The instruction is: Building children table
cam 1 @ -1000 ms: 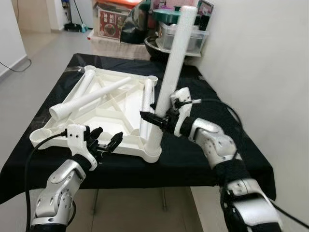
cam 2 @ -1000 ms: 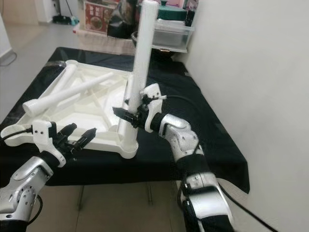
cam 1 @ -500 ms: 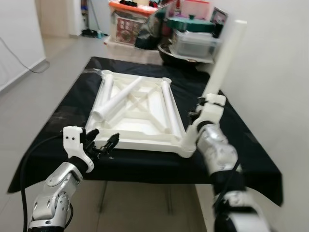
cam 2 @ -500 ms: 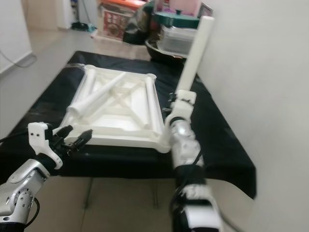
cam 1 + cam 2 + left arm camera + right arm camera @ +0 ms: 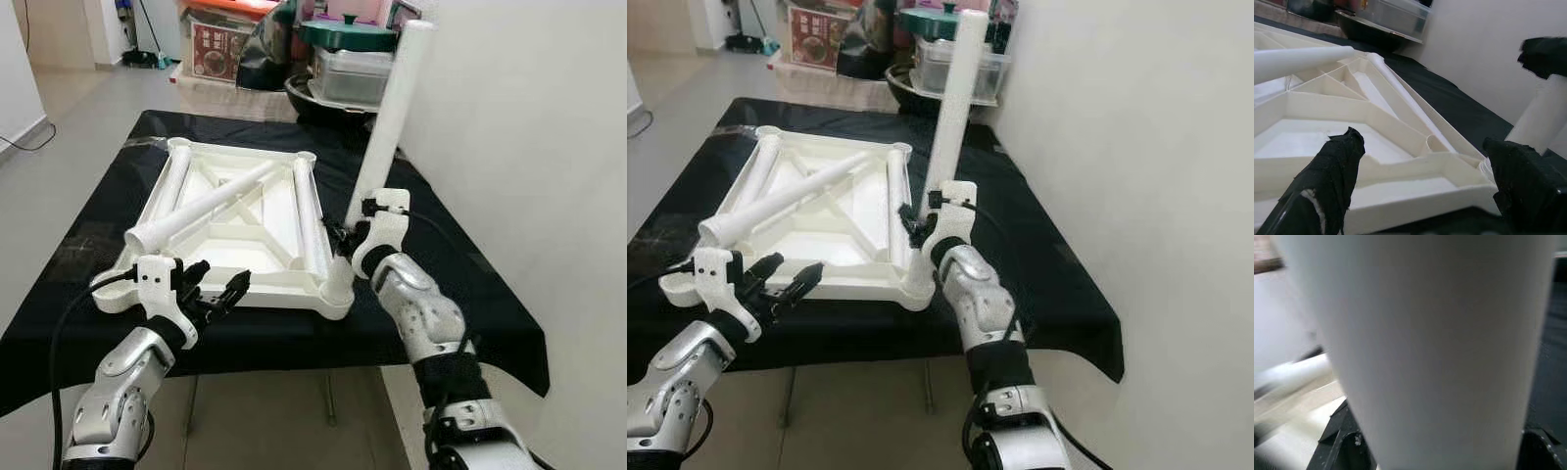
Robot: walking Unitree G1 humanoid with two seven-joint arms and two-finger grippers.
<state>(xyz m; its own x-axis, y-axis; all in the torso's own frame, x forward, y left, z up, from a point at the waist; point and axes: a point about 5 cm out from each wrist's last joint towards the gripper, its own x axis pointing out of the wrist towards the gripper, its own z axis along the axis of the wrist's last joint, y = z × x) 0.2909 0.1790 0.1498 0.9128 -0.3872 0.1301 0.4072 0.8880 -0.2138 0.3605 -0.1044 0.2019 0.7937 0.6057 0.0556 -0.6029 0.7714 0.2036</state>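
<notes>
While the upturned white plastic tabletop (image 5: 235, 220) lies mid-frame on the black-draped table (image 5: 460, 294), the right gripper (image 5: 341, 238) clamps a white cylindrical leg (image 5: 387, 117) upright at its near right corner; the left gripper (image 5: 216, 291) hovers open at lower left.

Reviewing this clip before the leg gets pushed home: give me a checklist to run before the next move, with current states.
1. Right claw shut on the leg: ok.
2. Leg foot over the near right corner socket: ok.
3. Leg upright: not ok, it leans toward the wall.
4. Leg fully seated: not yet.
5. Left claw open, at the tabletop's near edge, not gripping: ok.
6. Loose leg lies across the tabletop, apart from the socket: ok.
</notes>
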